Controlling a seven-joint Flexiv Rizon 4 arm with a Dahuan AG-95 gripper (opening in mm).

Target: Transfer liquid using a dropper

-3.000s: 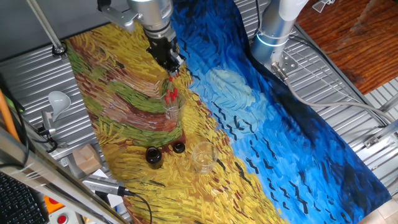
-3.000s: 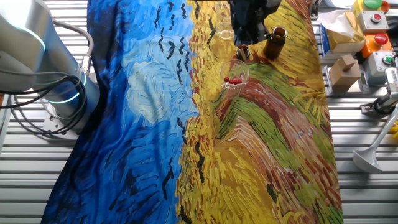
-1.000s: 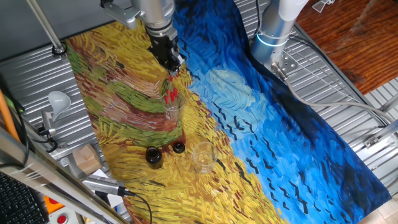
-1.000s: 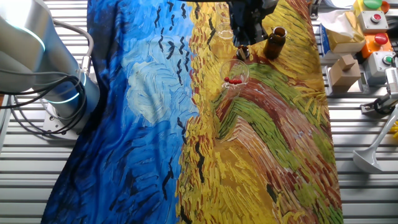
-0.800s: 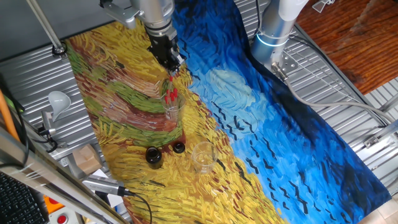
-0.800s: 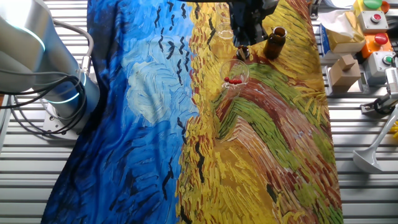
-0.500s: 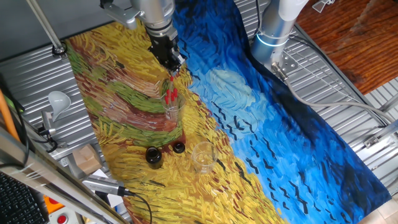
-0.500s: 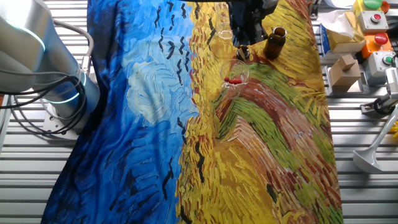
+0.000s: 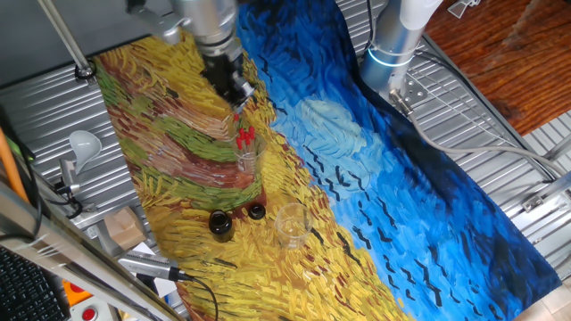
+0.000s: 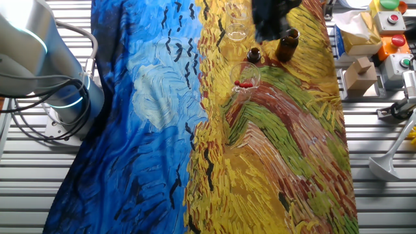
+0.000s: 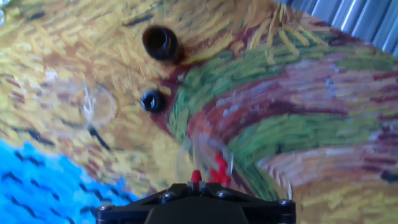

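My gripper hangs just above a clear glass that holds several red-bulbed droppers. In the hand view my gripper is shut on the red bulb of one dropper, with the other bulbs just beyond it in the blurred glass. In the other fixed view my gripper is blurred, above the glass. The held dropper's tube is hidden.
A brown bottle stands open with a smaller open dark bottle beside it, and an empty clear glass is to their right. They also show in the hand view: the two bottles, the empty glass. A painted cloth covers the table.
My gripper has barely moved and is still above the glass of droppers, with motion blur. The bottles and glasses have not moved.
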